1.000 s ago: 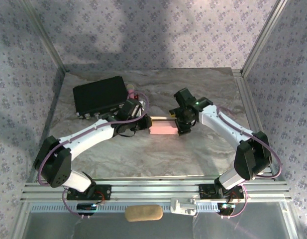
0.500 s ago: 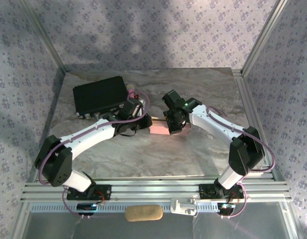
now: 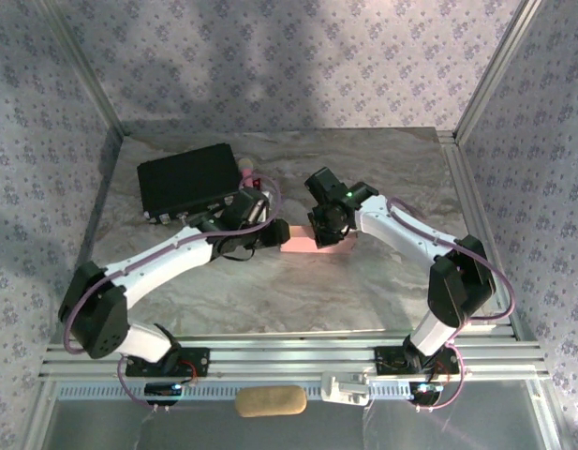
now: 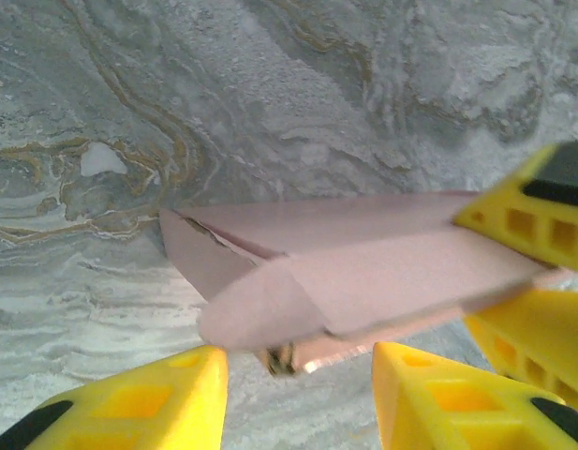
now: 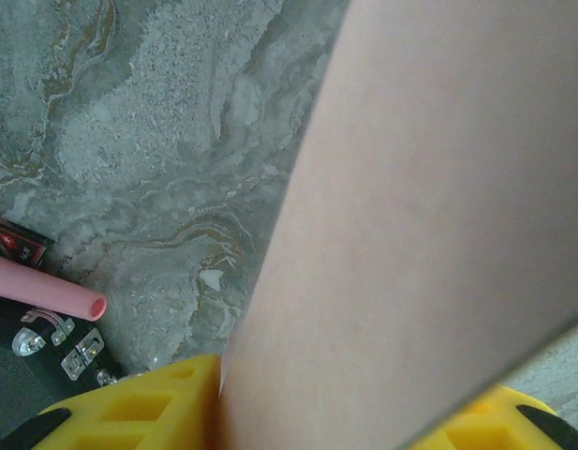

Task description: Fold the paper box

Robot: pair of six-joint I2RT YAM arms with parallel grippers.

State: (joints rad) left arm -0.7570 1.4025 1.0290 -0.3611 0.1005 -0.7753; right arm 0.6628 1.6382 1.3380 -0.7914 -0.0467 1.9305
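Observation:
The paper box (image 3: 299, 244), pale pink and folded flat-ish, is above the marble table (image 3: 363, 291) between the two arms. In the left wrist view the box (image 4: 363, 272) points its folded end toward my left gripper (image 4: 298, 361), whose yellow fingers stand apart just short of that end, open with nothing between them. My right gripper (image 3: 323, 234) is closing on the box's right part; its yellow fingers (image 4: 527, 216) close in on the cardboard from above and below. In the right wrist view the pink cardboard (image 5: 429, 234) runs up from between the right gripper (image 5: 354, 398).
A black rectangular case (image 3: 187, 180) sits at the back left, with a pink tube (image 5: 45, 292) beside it. Patterned walls (image 3: 513, 84) close in the table on three sides. A tan pad (image 3: 270, 401) lies below the front rail.
The left gripper has opened and let go of the box's left end. The right gripper moved left along the box and is closing on it.

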